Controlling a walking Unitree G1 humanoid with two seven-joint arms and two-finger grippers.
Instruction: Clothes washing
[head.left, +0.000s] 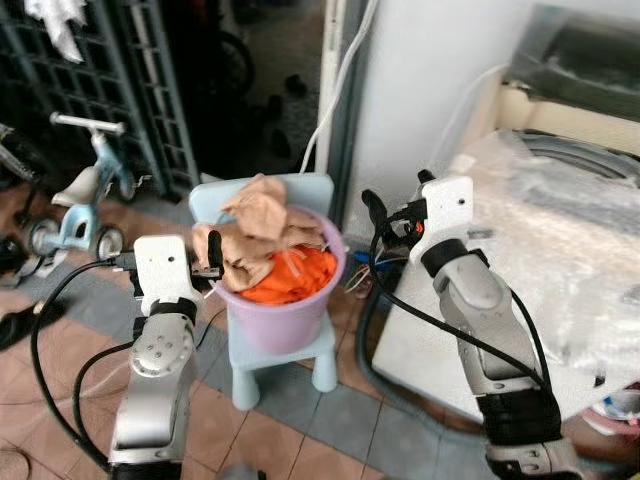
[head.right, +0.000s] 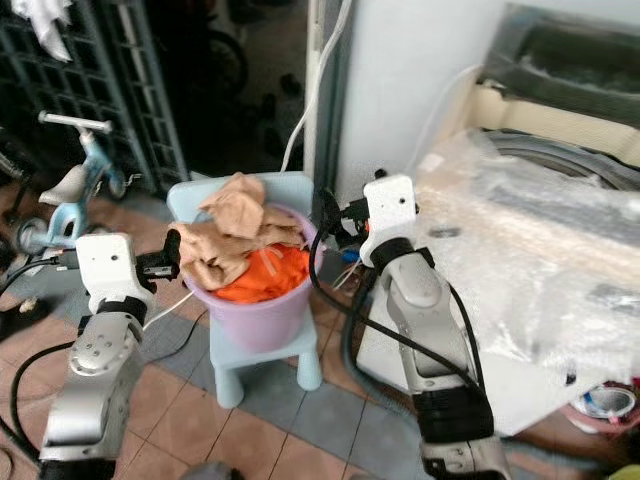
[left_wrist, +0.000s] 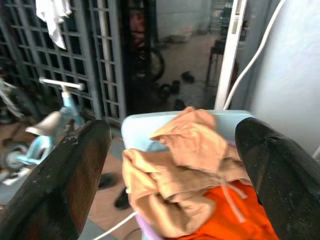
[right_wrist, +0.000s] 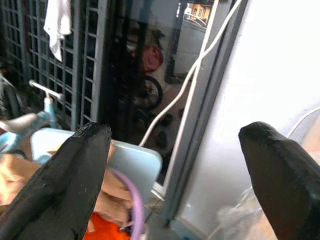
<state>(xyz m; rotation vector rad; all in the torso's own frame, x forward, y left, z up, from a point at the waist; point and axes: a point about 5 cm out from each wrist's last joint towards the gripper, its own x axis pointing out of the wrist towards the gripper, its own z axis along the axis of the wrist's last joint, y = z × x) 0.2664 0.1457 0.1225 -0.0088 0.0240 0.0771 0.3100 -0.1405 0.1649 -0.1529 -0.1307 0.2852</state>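
A lilac bucket (head.left: 285, 310) stands on a pale blue child's chair (head.left: 262, 365). Tan clothes (head.left: 262, 225) are heaped in it over an orange garment (head.left: 295, 275). My left gripper (head.left: 207, 256) is open at the bucket's left rim, its fingers (left_wrist: 60, 175) spread on either side of the tan clothes (left_wrist: 185, 155). My right gripper (head.left: 385, 222) is open just right of the bucket, holding nothing, its fingers (right_wrist: 65, 175) pointing past the chair back (right_wrist: 135, 162). The washing machine (head.left: 540, 230), wrapped in clear plastic, stands on the right.
A blue tricycle (head.left: 80, 200) stands at the left before a dark metal grille (head.left: 150, 80). A white hose (head.left: 345, 70) runs down the wall. Cables (head.left: 375, 300) hang between bucket and washing machine. The floor is tiled.
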